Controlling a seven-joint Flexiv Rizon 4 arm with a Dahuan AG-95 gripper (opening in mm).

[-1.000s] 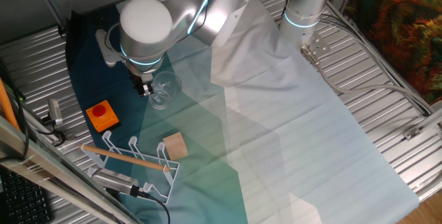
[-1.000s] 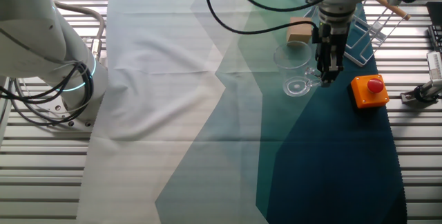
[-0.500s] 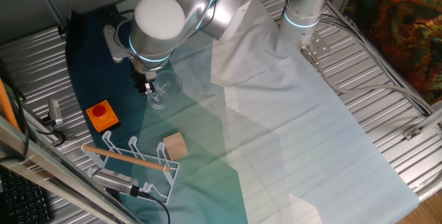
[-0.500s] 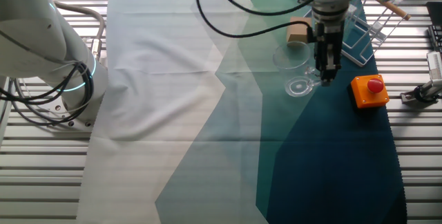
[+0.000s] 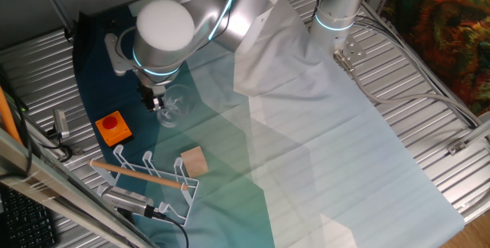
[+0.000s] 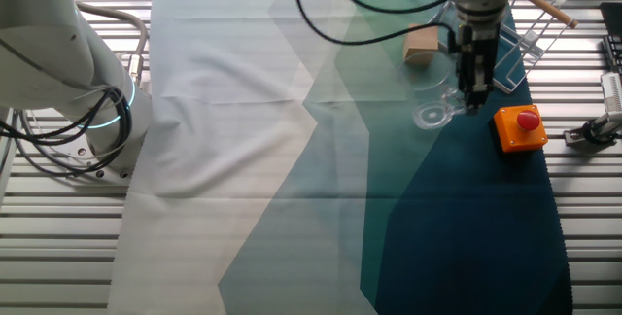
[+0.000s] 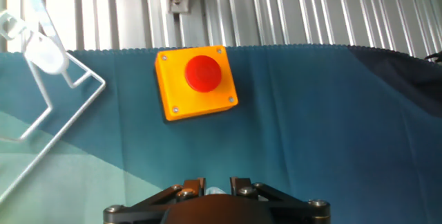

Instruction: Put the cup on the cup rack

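The clear cup [image 5: 173, 104] hangs beside my gripper [image 5: 156, 101], roughly upright just above the dark teal cloth; it also shows faintly in the other fixed view [image 6: 433, 103]. My gripper [image 6: 473, 99] points down and is shut on the cup's handle. In the hand view a pale bit of the cup [image 7: 218, 191] sits between the fingers of the gripper [image 7: 219, 184]. The white wire cup rack [image 5: 149, 176] with its wooden rod stands near the table's front left edge, apart from the cup. It also shows in the other fixed view [image 6: 512, 51] and at the hand view's left edge [image 7: 48, 80].
An orange box with a red button [image 5: 113, 128] sits between the gripper and the rack; it also shows in the other fixed view [image 6: 520, 127] and in the hand view [image 7: 197, 82]. A tan wooden block [image 5: 194, 161] lies beside the rack. Ribbed metal table edge [image 7: 290, 10] lies beyond the cloth.
My gripper has moved with the cup a short way toward the orange box and the rack side. The rack, box and block have not moved.
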